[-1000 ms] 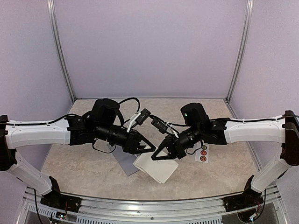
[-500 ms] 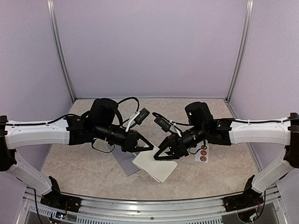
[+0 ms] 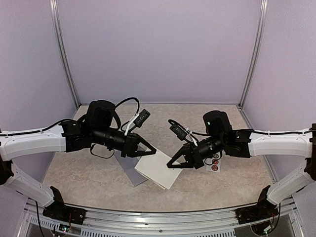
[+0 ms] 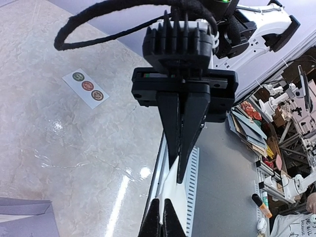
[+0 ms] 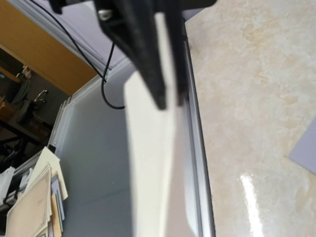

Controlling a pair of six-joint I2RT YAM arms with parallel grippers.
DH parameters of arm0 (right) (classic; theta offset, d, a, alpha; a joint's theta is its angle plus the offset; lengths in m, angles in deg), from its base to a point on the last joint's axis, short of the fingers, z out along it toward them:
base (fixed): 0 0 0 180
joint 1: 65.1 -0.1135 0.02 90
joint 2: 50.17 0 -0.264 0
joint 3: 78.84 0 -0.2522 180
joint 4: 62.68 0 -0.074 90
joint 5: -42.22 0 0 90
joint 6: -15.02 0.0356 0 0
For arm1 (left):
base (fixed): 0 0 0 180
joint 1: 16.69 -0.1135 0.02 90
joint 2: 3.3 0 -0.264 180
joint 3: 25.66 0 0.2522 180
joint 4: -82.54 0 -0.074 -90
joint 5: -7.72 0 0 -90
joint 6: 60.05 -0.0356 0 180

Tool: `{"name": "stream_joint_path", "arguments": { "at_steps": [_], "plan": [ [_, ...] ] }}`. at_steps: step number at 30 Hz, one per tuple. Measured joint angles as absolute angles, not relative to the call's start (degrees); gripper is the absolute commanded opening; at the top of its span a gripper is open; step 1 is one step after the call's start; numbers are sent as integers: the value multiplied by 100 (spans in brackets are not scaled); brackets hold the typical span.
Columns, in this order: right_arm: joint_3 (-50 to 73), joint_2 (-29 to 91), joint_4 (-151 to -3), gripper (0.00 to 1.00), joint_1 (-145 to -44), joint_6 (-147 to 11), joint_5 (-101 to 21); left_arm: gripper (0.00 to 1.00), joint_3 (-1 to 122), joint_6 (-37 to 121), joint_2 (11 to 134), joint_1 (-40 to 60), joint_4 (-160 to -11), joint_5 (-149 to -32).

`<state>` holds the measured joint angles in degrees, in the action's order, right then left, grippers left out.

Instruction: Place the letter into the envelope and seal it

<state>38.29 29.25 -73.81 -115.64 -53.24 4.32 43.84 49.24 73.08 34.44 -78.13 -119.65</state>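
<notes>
The white letter (image 3: 159, 170) hangs low over the table between both grippers. My left gripper (image 3: 152, 150) is shut on its upper left edge. My right gripper (image 3: 170, 165) is shut on its right edge. In the left wrist view my left gripper (image 4: 164, 207) and the right gripper (image 4: 178, 165) pinch the letter (image 4: 174, 182) from opposite ends. In the right wrist view the letter (image 5: 150, 163) shows edge-on and hides my own fingers. The grey-blue envelope (image 3: 127, 170) lies flat on the table, partly under the letter's left side, and its corner shows in both wrist views (image 4: 22, 219) (image 5: 307, 148).
A small white strip with three round stickers (image 3: 215, 162) lies on the table right of the right gripper, and shows in the left wrist view (image 4: 86, 88). The table's metal front rail (image 3: 158, 217) runs along the near edge.
Both grippers have drawn apart, the left one back and left, the right one to the right. The letter between them has shifted a little up and left.
</notes>
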Motion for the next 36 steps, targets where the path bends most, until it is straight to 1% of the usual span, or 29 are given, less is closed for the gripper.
{"name": "stream_joint_path", "arguments": {
  "at_steps": [1, 2, 3, 4, 5, 6, 7, 11, 12, 13, 14, 15, 16, 17, 18, 22, 25, 27, 28, 30, 32, 35, 36],
  "plan": [
    [3862, 2894, -7359, 10, -11555, -5302, 405, 0, 4382, 4913, 7295, 3451, -7820, -11980],
    [3888, 2872, -7337, 31, -11555, -5285, 386, 0, 4378, 4904, 7289, 3453, -7829, -12000],
    [3901, 2857, -7324, 44, -11558, -5254, 379, 0, 4371, 4898, 7286, 3453, -7837, -12002],
    [3928, 2835, -7329, 46, -11549, -5228, 373, 0, 4358, 4889, 7271, 3436, -7811, -11995],
    [3976, 2805, -7331, 31, -11533, -5219, 360, 0, 4334, 4887, 7249, 3401, -7800, -11989],
    [4024, 2780, -7322, 6, -11512, -5217, 351, 0, 4314, 4885, 7227, 3366, -7785, -11973],
    [4063, 2756, -7309, 0, -11498, -5217, 338, 0, 4286, 4887, 7199, 3337, -7787, -11952],
    [4290, 2625, -7143, 0, -11446, -5005, 191, 0, 4127, 4935, 7055, 3289, -7892, -11917],
    [4352, 2586, -7051, 0, -11446, -4972, 174, 14, 4081, 4963, 7024, 3300, -7958, -11923],
    [4374, 2558, -7001, 0, -11448, -4950, 172, 35, 4041, 5009, 7002, 3307, -8038, -11941],
    [4384, 2520, -6968, 0, -11448, -4948, 174, 55, 4017, 5014, 6987, 3307, -8100, -11949],
    [4384, 2477, -6975, 0, -11439, -4955, 174, 71, 3998, 5055, 6961, 3296, -8100, -11960],
    [4382, 2450, -6981, 0, -11426, -4981, 178, 80, 3987, 5077, 6939, 3283, -8100, -11960],
    [4360, 2435, -7031, 0, -11418, -5027, 198, 85, 3984, 5084, 6934, 3276, -8097, -11963],
    [4310, 2435, -7149, 0, -11415, -5103, 215, 88, 3984, 5073, 6934, 3272, -8084, -11958],
    [3886, 2586, -7936, 0, -11415, -5564, 255, 92, 4264, 4780, 7011, 3274, -7510, -11840],
    [3539, 2745, -8529, 0, -11424, -5921, 252, 89, 4872, 4349, 7214, 3313, -6904, -11606],
    [3307, 2870, -8905, 0, -11455, -6141, 250, 83, 5309, 4050, 7385, 3383, -6519, -11495],
    [3198, 2933, -9077, 0, -11461, -6242, 252, 77, 5447, 3943, 7463, 3434, -6388, -11473],
    [3014, 3034, -9346, 0, -11481, -6432, 252, 63, 5718, 3678, 7671, 3576, -6076, -11455],
    [2889, 3086, -9562, 0, -11496, -6583, 250, 46, 5851, 3519, 7870, 3691, -5829, -11466],
    [2752, 3106, -9825, 0, -11496, -6775, 237, 13, 5890, 3302, 8128, 3809, -5514, -11495],
    [2704, 3111, -9903, 0, -11496, -6823, 222, 4, 5890, 3245, 8200, 3823, -5398, -11501]
  ]
}}
